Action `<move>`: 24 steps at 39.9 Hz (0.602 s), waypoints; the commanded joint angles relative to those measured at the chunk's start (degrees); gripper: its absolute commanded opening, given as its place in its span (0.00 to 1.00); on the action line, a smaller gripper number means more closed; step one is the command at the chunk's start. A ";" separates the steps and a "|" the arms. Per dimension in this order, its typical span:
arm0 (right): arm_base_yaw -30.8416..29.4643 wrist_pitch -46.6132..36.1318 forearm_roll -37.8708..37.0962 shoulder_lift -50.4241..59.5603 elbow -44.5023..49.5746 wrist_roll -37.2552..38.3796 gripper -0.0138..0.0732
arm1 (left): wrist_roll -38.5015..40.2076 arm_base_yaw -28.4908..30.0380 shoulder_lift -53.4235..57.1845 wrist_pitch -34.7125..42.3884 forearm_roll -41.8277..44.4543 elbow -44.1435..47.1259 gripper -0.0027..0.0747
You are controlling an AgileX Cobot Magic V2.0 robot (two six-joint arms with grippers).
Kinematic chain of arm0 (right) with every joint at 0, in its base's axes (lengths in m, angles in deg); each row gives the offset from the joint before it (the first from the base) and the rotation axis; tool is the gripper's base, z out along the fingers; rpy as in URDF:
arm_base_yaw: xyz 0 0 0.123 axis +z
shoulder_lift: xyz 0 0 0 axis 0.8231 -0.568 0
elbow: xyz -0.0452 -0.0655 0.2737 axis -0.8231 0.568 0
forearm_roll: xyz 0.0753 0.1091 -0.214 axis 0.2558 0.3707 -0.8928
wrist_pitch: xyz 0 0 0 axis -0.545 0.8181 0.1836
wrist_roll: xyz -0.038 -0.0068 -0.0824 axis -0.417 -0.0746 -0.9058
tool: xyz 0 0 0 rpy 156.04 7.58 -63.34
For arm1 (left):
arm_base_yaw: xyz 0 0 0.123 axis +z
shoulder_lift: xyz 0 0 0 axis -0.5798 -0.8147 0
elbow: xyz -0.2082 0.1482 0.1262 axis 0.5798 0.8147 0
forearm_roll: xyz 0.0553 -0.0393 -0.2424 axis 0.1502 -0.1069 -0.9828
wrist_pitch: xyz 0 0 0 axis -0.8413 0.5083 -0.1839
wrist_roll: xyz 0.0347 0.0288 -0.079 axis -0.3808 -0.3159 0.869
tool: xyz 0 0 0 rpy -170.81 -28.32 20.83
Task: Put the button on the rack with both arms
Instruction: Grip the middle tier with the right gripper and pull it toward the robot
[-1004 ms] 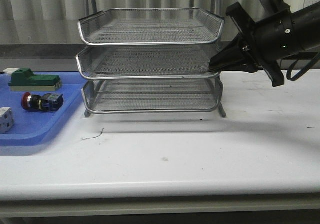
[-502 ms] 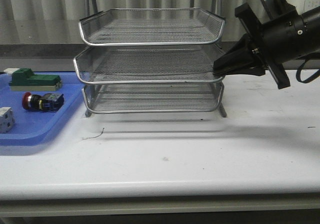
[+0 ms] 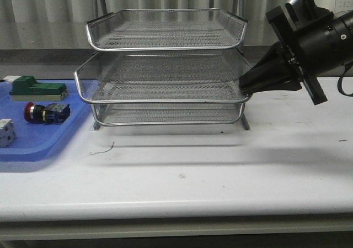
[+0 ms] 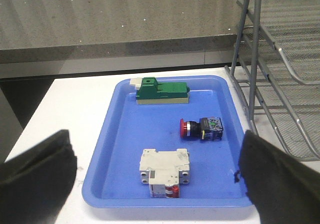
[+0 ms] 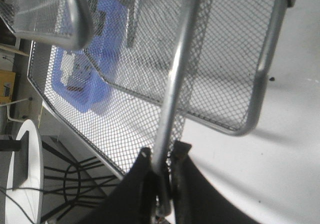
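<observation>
The button [image 3: 45, 112] [image 4: 201, 128], red cap and blue-yellow body, lies on its side in the blue tray [image 3: 33, 144] [image 4: 117, 139] left of the rack. The silver three-tier wire rack [image 3: 165, 35] stands mid-table with its middle tier [image 3: 160, 88] slid forward. My right gripper [image 3: 244, 89] [image 5: 161, 156] is shut on that tier's chrome rim [image 5: 172, 92] at its right front corner. My left gripper [image 4: 157, 184] hangs open above the near end of the tray, its black fingers [image 4: 37, 176] wide apart with nothing between them; it is out of the front view.
In the blue tray also lie a green rectangular block [image 3: 37, 87] [image 4: 163, 91] and a white breaker-like block [image 3: 5, 132] [image 4: 165, 171]. A grey stone ledge [image 4: 115, 29] runs behind the table. A thin wire scrap [image 3: 103, 149] lies on the white tabletop before the rack.
My right gripper has drawn toward the camera and slightly down, pulling the rack's middle tier forward out of the stack. The button and tray have not moved.
</observation>
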 commanded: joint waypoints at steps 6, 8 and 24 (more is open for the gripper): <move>-0.56 9.76 -4.83 2.89 -1.06 0.22 0.16 | -0.07 -0.01 -0.59 4.51 0.08 -2.09 0.83; -0.63 10.70 -5.05 2.89 -1.06 0.22 0.16 | -0.07 -0.01 -0.59 4.51 0.08 -2.09 0.83; -0.67 16.51 -12.27 2.92 -1.06 2.29 0.16 | -0.07 -0.01 -0.59 4.51 0.08 -2.09 0.83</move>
